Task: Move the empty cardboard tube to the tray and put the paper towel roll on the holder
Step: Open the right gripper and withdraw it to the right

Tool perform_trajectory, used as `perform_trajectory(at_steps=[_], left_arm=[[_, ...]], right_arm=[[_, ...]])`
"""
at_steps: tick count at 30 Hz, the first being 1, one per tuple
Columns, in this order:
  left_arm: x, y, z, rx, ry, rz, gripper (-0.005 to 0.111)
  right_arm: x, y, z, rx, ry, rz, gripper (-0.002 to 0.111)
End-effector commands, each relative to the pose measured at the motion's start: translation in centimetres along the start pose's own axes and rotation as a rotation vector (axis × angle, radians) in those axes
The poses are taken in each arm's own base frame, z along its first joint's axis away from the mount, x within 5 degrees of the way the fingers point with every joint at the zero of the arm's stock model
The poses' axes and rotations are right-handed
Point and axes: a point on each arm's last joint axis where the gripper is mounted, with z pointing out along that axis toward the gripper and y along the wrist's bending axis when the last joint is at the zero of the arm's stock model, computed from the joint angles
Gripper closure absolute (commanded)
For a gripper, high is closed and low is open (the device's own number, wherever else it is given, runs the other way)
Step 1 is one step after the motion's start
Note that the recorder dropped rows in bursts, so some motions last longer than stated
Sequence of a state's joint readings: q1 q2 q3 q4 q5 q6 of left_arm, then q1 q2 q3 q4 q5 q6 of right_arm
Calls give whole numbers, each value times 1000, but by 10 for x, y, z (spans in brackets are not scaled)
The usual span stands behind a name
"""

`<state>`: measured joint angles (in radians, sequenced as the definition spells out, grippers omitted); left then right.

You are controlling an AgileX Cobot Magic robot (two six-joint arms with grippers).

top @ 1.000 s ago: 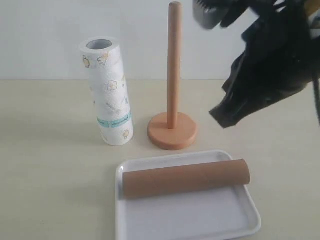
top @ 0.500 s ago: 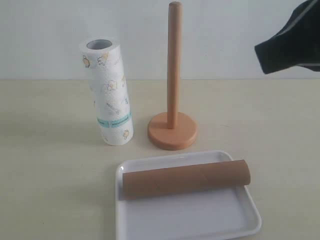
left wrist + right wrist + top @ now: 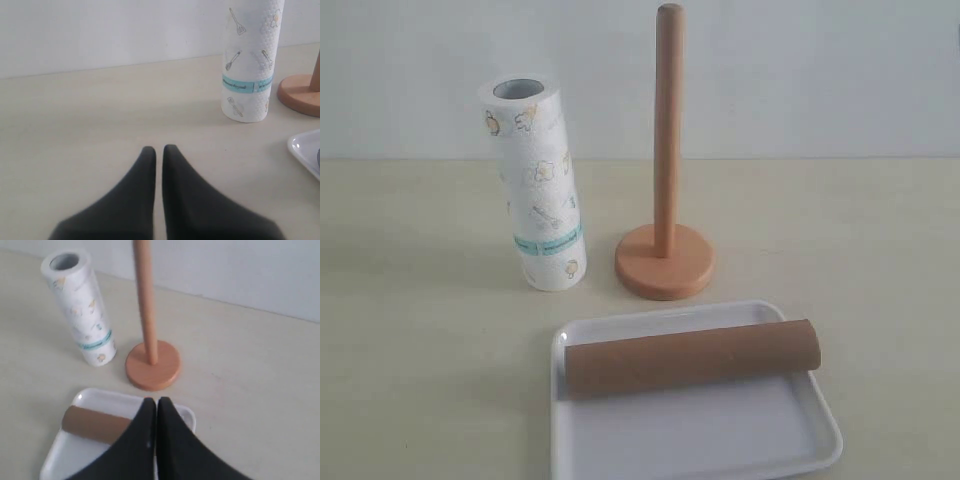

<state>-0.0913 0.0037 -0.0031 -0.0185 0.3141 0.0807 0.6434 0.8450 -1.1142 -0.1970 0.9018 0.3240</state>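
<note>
Meeting a pale wall (image 3: 820, 80), beige tabletop (image 3: 420, 350); left fingers (image 3: 135, 200), right fingers (image 3: 175, 450) both together.

We note the left gripper (image 3: 159, 149), a pair of matte black, wedge-shaped fingers (image 3: 132, 197) tapering to rounded tips. The tips sit side by side with only a thin slit between them, closed on nothing. It is held low and close to level, pointing forward. We note the right gripper (image 3: 156, 401), of the same black tapered build. Its jaws are pressed together along a fine seam and grip nothing. It is carried higher, with the wrist pitched so the tips aim forward and down.
</note>
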Motion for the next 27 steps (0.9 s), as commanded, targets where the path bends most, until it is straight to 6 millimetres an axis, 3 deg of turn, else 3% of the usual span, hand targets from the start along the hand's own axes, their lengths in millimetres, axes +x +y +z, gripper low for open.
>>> perform_trajectory(at_steps=[1, 7, 10, 14, 18, 22, 27], left_arm=[[1, 0, 0, 1, 1, -5, 103], [1, 0, 0, 1, 1, -5, 103], [1, 0, 0, 1, 1, -5, 103], [1, 0, 0, 1, 1, -5, 103], [1, 0, 0, 1, 1, -5, 103], [1, 0, 0, 1, 1, -5, 103], [1, 0, 0, 1, 1, -5, 103]], right_arm=[[22, -28, -22, 119, -144, 113, 108], [99, -46, -11, 180, -366, 225, 108], [150, -52, 5, 208, -459, 228, 108], [193, -53, 8, 228, -575, 223, 108], [220, -59, 20, 286, -643, 313, 108], [227, -61, 26, 271, -640, 369, 108], [243, -62, 34, 319, -436, 343, 108]])
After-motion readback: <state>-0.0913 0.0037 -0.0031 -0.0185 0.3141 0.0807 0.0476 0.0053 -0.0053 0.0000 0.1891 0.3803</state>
